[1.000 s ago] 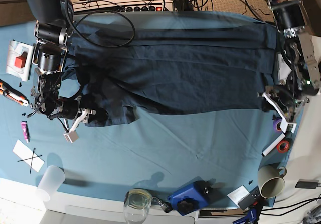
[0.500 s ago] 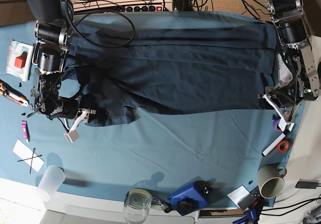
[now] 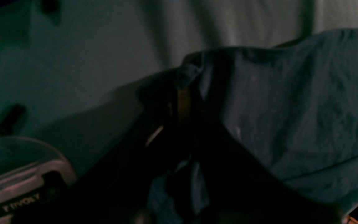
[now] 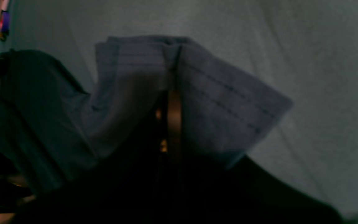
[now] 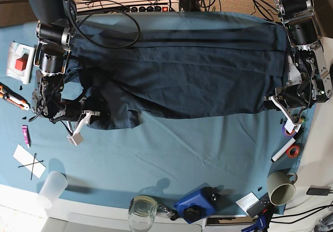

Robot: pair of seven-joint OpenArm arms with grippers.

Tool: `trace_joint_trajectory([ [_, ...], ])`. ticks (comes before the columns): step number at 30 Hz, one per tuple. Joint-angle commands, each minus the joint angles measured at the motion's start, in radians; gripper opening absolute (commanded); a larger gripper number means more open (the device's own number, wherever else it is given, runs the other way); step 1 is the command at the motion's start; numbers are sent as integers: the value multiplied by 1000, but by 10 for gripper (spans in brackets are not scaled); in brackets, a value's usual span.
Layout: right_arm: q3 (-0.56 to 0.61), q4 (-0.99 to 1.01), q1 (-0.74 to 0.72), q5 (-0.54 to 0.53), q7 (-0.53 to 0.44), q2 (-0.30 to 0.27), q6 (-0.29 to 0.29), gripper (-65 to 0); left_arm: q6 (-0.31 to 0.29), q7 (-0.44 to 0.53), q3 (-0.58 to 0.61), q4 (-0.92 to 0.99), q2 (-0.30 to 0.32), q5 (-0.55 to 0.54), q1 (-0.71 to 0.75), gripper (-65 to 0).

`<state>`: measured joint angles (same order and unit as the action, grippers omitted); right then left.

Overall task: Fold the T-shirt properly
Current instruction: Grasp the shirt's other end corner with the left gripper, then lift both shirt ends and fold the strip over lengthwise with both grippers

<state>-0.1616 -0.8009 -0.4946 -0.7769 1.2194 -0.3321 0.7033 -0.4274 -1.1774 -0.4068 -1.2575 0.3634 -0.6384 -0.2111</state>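
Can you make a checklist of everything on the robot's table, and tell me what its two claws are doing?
Surface: teal tablecloth, wrinkled.
Job's things: navy T-shirt lying creased across the far half.
Clutter: mug, glass jar, plastic cup, blue tool, tape rolls.
Grippers: left gripper jaws shut on T-shirt edge; right gripper jaws shut on a folded corner.
Cables: black cable looping over the shirt.
Surroundings: power strip behind table.

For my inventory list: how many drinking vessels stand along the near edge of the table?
3: a translucent plastic cup at the near left corner, a clear glass near the middle, a beige mug at the near right. Others may be out of frame.
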Motion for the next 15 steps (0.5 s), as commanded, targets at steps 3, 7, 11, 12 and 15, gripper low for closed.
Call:
trace_joint_trajectory([
  [3,-40,-66,-21,14,-16,-17,-5,-650,40,-29,5,-4,19,12,-5,-650],
  [7,-100,-123,-21,14,-34,-17,-5,-650,42,-31,5,-8,42,-77,-5,-650],
  [11,-166,-172,-20,14,-14,-17,-5,-650,53,-42,5,-54,74,-150,-5,-650],
  [12,-177,-183,-20,14,3,-17,-5,-650,53,-53,5,-71,80,-152,-5,-650],
  [15,-195,-213,-17,0,51,-17,-5,-650,50,-109,5,-119,87,-198,-5,-650],
])
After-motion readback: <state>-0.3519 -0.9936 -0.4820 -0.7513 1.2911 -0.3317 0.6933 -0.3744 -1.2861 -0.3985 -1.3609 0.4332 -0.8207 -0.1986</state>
